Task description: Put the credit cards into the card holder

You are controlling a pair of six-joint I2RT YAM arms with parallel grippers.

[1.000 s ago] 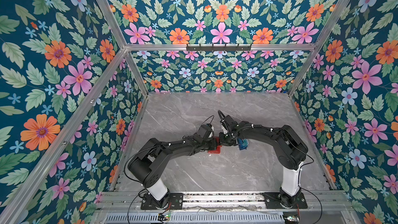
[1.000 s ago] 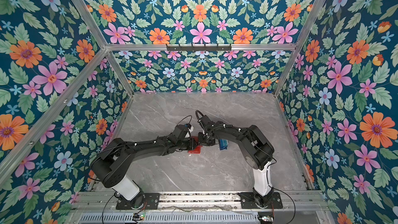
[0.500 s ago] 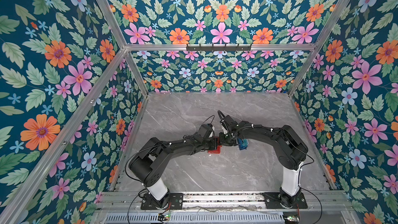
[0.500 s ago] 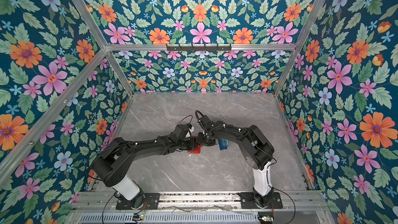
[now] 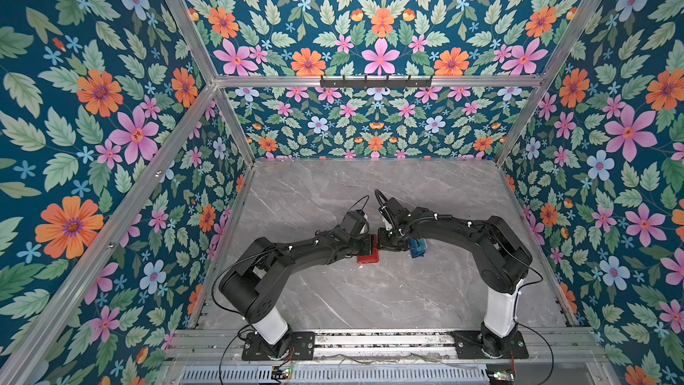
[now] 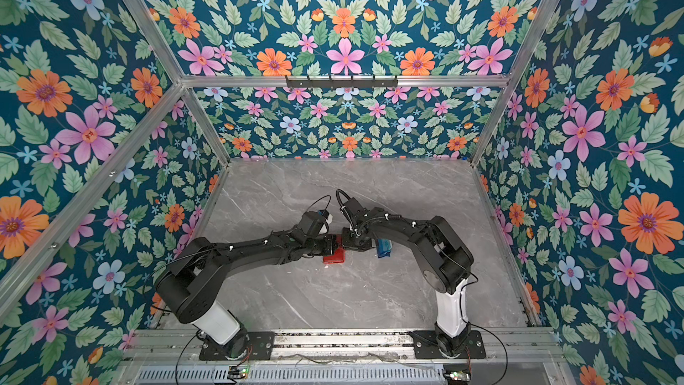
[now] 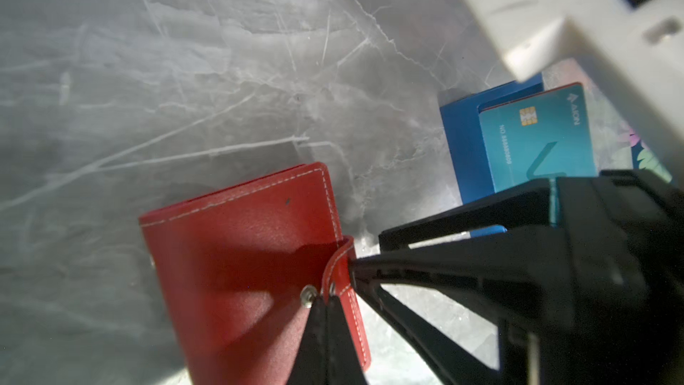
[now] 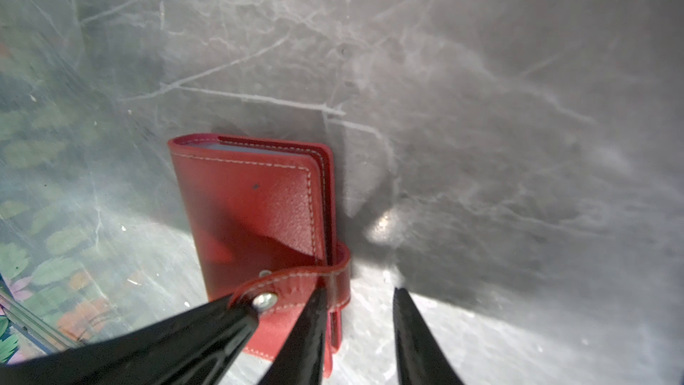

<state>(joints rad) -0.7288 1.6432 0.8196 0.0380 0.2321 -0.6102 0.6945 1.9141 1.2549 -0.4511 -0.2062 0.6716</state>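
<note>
The card holder (image 8: 251,209), a red stitched wallet, lies closed on the table (image 8: 481,105) with its snap tab (image 8: 296,279) lifted off the cover. My left gripper (image 7: 327,296) is shut on the end of that tab, by the metal stud. My right gripper (image 8: 359,298) is open just beside the wallet's edge; one of its fingers (image 8: 312,312) rests against the tab's loop, and the wallet's edge, the loop and bare table show between the two. A teal credit card (image 7: 536,135) leans in a small blue tray (image 7: 462,149) next to the wallet. In both top views the grippers meet over the card holder (image 5: 368,256) (image 6: 333,255).
The blue tray (image 5: 417,248) (image 6: 383,248) sits just right of the wallet, under the right arm. Flowered walls enclose the grey marble table (image 5: 370,298) on three sides. An aluminium rail (image 5: 370,338) runs along the front edge.
</note>
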